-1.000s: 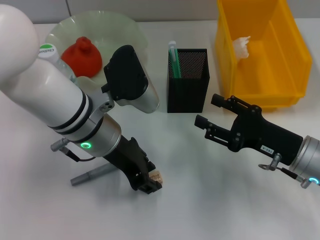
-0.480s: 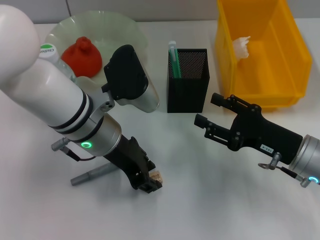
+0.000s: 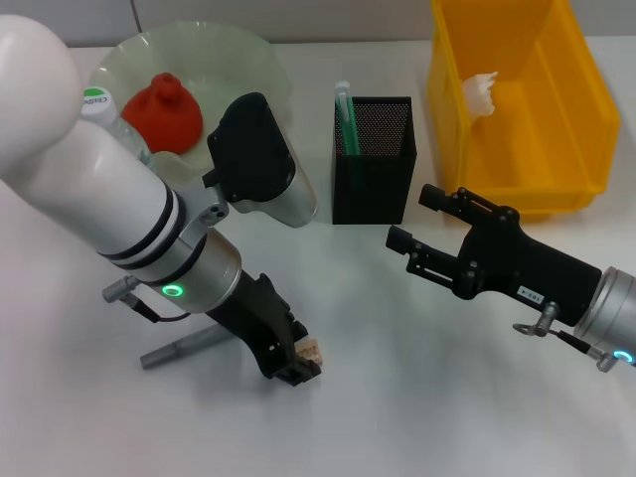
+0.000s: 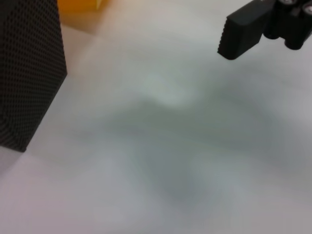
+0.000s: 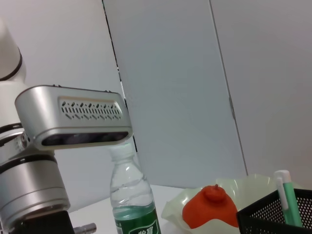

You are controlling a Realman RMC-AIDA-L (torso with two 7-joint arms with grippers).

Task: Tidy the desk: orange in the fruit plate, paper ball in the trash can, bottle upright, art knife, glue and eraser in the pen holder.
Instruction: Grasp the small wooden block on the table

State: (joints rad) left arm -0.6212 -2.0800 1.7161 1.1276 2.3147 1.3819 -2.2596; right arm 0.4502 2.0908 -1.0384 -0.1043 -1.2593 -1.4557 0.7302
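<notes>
Low over the table near its front, my left gripper [image 3: 296, 360] is shut on the small tan eraser [image 3: 311, 349]. The grey art knife [image 3: 177, 349] lies on the table just left of it. The orange [image 3: 164, 107] sits in the pale-green fruit plate [image 3: 248, 52], and shows again as the orange [image 5: 209, 210]. The bottle [image 3: 95, 102] stands upright behind my left arm, clearer as the bottle [image 5: 129, 196]. The glue [image 3: 345, 111] stands in the black mesh pen holder [image 3: 374, 169]. The paper ball [image 3: 481, 90] lies in the yellow trash can [image 3: 571, 149]. My right gripper [image 3: 418, 221] hovers open right of the pen holder.
In the left wrist view the pen holder [image 4: 24, 73] is close by and a finger of the right gripper [image 4: 243, 34] hangs farther off. My left arm's grey wrist housing [image 3: 260, 164] sits between the fruit plate and the pen holder.
Almost nothing. My left arm has shifted very slightly while its gripper stays on the eraser in the same spot. The right arm has not moved.
</notes>
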